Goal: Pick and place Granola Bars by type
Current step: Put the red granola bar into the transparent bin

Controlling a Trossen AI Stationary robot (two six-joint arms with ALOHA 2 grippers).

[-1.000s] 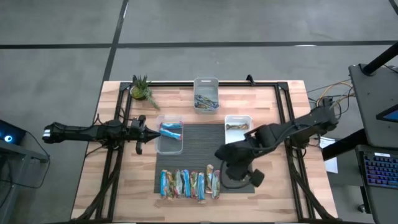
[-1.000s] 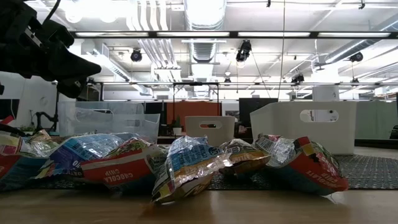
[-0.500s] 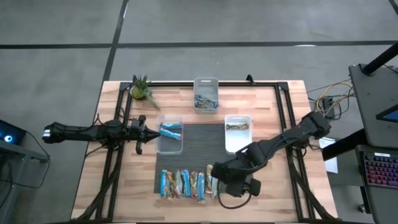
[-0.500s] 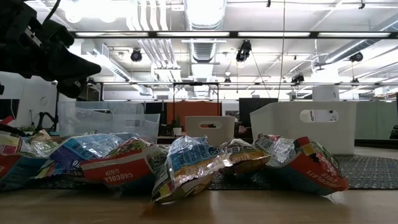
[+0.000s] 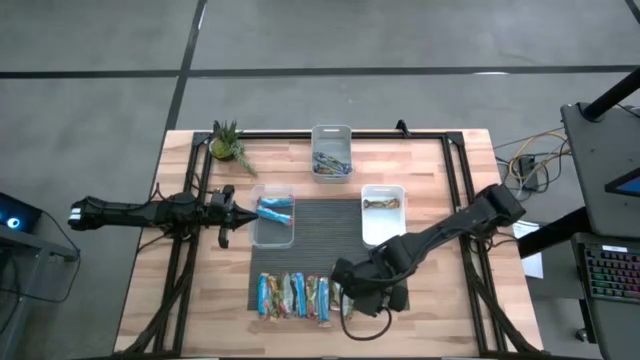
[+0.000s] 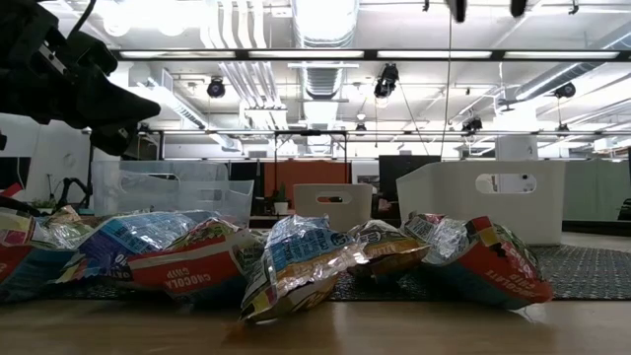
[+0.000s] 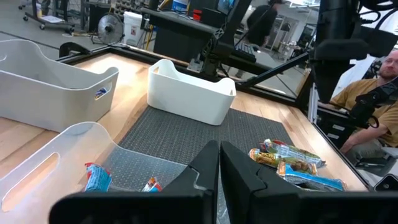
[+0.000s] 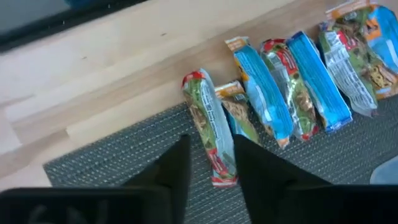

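Observation:
Several granola bars (image 5: 295, 296) lie side by side in a row on the table's near side, on the front edge of a dark mat (image 5: 325, 235). My right gripper (image 5: 346, 292) hangs open over the row's right end, pointing steeply down. In the right wrist view its fingers (image 8: 180, 158) stand apart above a green-and-red bar (image 8: 211, 127), clear of it. In the low view its fingertips (image 6: 458, 8) show at the top, high above the bars (image 6: 296, 261). My left gripper (image 5: 232, 212) waits shut at the table's left, beside a clear bin (image 5: 273, 217) holding blue bars.
A grey bin (image 5: 331, 152) with bars stands at the far middle, and a white bin (image 5: 382, 212) with one bar stands on the far right part of the mat. A small plant (image 5: 228, 145) sits at the far left. A person (image 7: 373, 93) sits beyond the table's right side.
My right gripper has come down and moved toward the table's near left, from the mat's right part to the right end of the row of bars, rolling its wrist on the way. The bars lie as before.

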